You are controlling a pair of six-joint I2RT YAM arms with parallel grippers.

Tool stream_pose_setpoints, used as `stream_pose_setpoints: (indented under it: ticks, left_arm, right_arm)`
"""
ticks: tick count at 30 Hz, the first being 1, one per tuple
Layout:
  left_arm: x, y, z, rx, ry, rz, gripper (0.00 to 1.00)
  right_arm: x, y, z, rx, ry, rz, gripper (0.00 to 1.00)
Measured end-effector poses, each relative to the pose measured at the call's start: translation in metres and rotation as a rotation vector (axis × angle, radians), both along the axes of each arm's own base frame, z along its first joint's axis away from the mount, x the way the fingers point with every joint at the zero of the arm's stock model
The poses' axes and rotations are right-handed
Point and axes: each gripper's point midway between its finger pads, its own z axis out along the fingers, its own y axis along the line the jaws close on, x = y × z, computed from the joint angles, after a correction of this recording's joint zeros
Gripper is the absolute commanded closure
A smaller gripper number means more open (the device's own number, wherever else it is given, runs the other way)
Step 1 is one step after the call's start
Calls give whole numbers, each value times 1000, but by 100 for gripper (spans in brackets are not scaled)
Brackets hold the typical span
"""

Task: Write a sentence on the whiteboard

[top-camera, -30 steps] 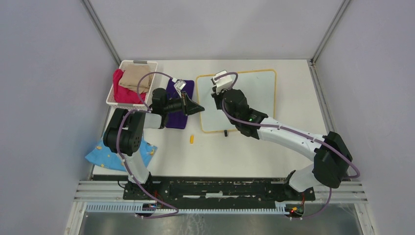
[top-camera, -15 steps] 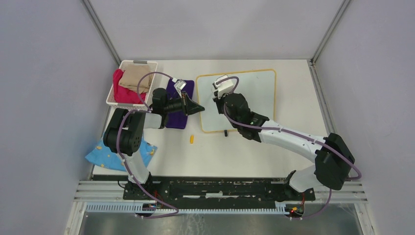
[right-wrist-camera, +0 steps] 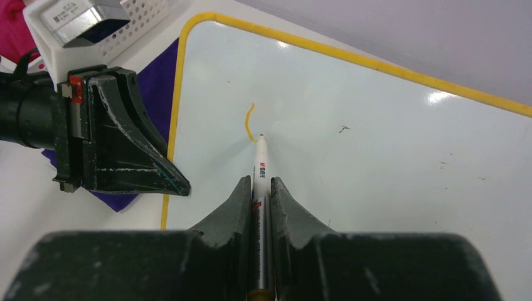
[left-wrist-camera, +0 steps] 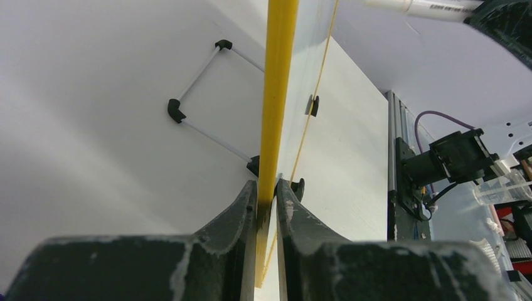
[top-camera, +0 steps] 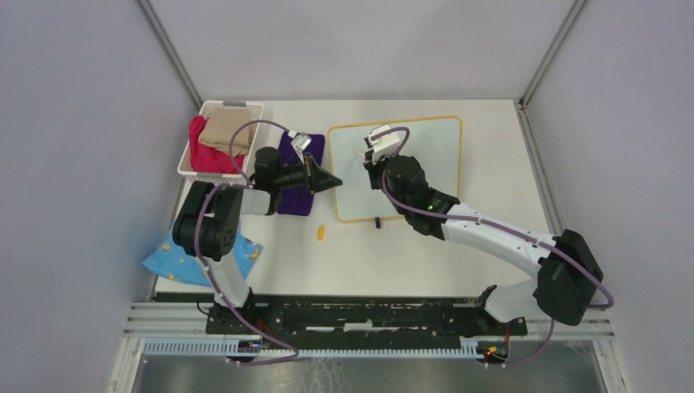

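Note:
The whiteboard (top-camera: 434, 160) with its yellow frame stands tilted up at the table's middle. My left gripper (top-camera: 335, 182) is shut on its left edge; the left wrist view shows the frame (left-wrist-camera: 276, 94) pinched between my fingers (left-wrist-camera: 266, 188). My right gripper (right-wrist-camera: 261, 182) is shut on a white marker (right-wrist-camera: 260, 163), tip on the board (right-wrist-camera: 376, 144) near its top left corner. Of the sentence only one short curved orange stroke (right-wrist-camera: 249, 120) shows, just beyond the marker's tip. In the top view the right gripper (top-camera: 370, 160) sits under its wrist camera.
A white basket (top-camera: 205, 110) with red and tan cloths stands at the back left. A purple cloth (top-camera: 296, 201) lies under the left arm, a blue cloth (top-camera: 168, 260) at the near left. A small orange cap (top-camera: 321, 232) lies in front of the board.
My right gripper has moved a little to the right over the board's upper left with the marker. The left arm and the board have not moved.

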Motion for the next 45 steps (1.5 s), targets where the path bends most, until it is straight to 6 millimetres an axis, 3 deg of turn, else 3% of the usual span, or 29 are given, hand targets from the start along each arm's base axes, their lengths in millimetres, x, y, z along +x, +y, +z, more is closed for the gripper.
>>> stream_pose_setpoints:
  ticks: [5, 15, 36, 45]
  left_arm:
    - [0, 0, 0, 2, -4, 0, 98]
    - [0, 0, 0, 2, -4, 0, 98]
    - [0, 0, 0, 6, -5, 1, 98]
    - [1, 1, -1, 10, -7, 5, 98]
  right_arm:
    - [1, -1, 13, 36, -27, -2, 100]
    - [12, -5, 17, 54, -31, -20, 100]
    - [13, 1, 5, 58, 0, -2, 100]
    - [4, 2, -14, 58, 44, 32, 100]
